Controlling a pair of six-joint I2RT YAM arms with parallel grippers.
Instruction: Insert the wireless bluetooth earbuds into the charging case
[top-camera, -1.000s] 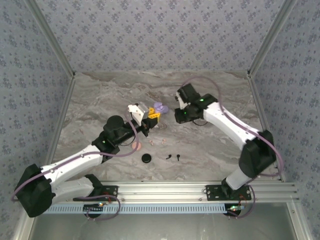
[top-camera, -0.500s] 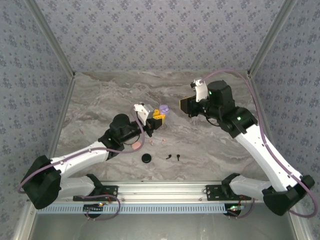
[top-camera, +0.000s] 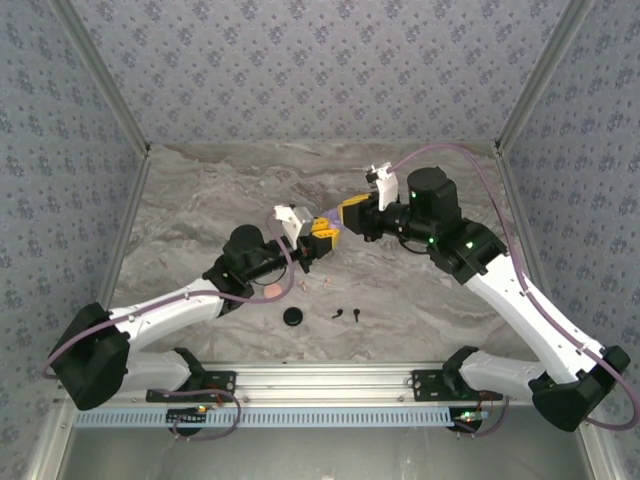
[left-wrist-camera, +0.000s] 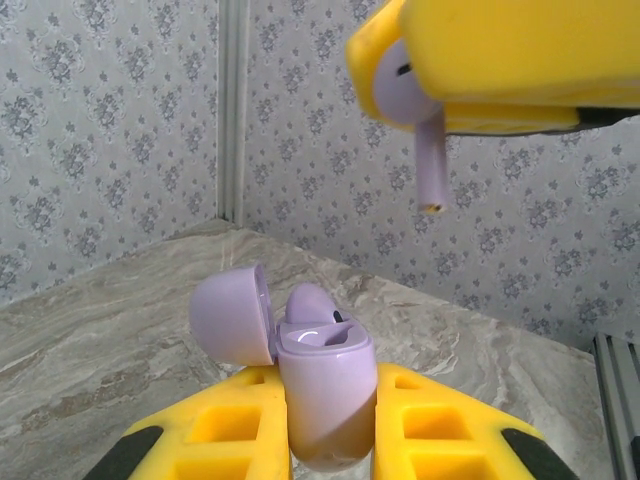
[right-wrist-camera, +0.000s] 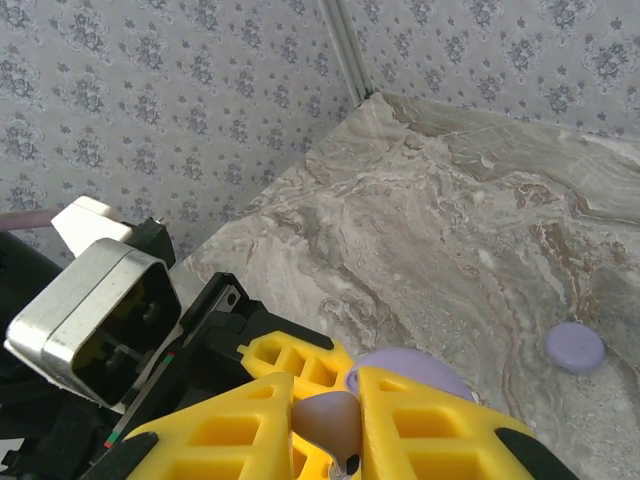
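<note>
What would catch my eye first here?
Mid-table, two yellow-fingered grippers meet: the left gripper holds an open lilac charging case, and the right gripper pinches a lilac earbud, stem down, above it. Nearer the arms' bases, black earbuds lie loose on the table.

Lilac case (left-wrist-camera: 322, 352) and earbud (left-wrist-camera: 431, 160), yellow left end effector (left-wrist-camera: 325, 392), grey marbled table (left-wrist-camera: 110, 325), floral walls (left-wrist-camera: 100, 120)

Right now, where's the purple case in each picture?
Top external: lilac case near the middle, between left gripper and right gripper.
Left wrist: bottom centre, lid open, clamped in the left gripper.
Right wrist: low, just right of centre, peeking from behind the yellow fingers.
Shared landmark: the right gripper pinching the lilac earbud.
</note>
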